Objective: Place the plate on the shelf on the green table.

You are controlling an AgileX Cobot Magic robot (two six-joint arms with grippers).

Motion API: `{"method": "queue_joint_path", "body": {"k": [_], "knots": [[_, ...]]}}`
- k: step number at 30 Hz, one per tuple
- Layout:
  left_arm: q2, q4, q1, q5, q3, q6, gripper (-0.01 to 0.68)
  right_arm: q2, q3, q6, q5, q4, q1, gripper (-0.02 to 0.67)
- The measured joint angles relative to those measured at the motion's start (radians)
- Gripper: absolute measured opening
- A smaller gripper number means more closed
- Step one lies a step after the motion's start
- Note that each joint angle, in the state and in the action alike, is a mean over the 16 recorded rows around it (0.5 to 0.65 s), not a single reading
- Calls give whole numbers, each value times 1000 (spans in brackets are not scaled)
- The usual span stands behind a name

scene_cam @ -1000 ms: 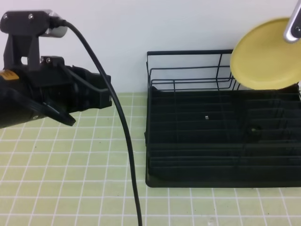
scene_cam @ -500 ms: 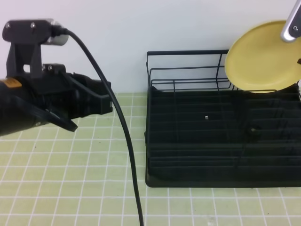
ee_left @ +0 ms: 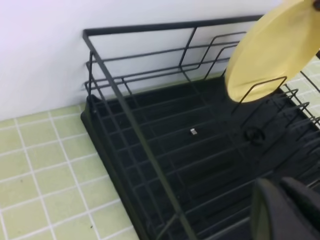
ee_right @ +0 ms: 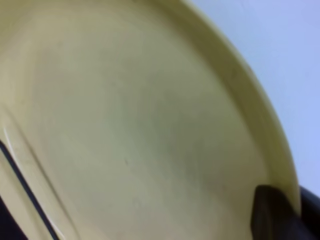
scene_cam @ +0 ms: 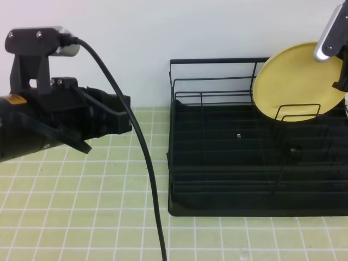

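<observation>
The pale-yellow plate stands tilted over the back right corner of the shelf, its lower edge behind an upright wire divider. My right gripper sits at the plate's right rim by the frame edge. In the right wrist view the plate fills the picture and one black fingertip presses on its rim, so the gripper is shut on it. Hovering left of the shelf above the green table is my left gripper, shut and empty. Its fingers show over the shelf's tray, with the plate beyond.
A black cable hangs from the left arm down across the tiles to the front edge. A small pale speck lies on the shelf's tray. A white wall stands right behind the shelf. Green tiles lie left of the shelf.
The plate has moved left and down with my right gripper, from above the back rail to behind the wire divider. The left arm shifted only slightly.
</observation>
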Motion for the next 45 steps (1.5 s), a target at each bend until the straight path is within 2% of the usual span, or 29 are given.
{"method": "queue_joint_path", "body": {"k": [17,36,45], "knots": [[0,-24,0,-8,0,26,0,10,0,-10,17,52,0,315],[-1,-38,0,2,0,37,-1,16,1,-1,100,122,0,442],[0,-43,0,10,0,37,0,28,2,70,166,100,0,458]]}}
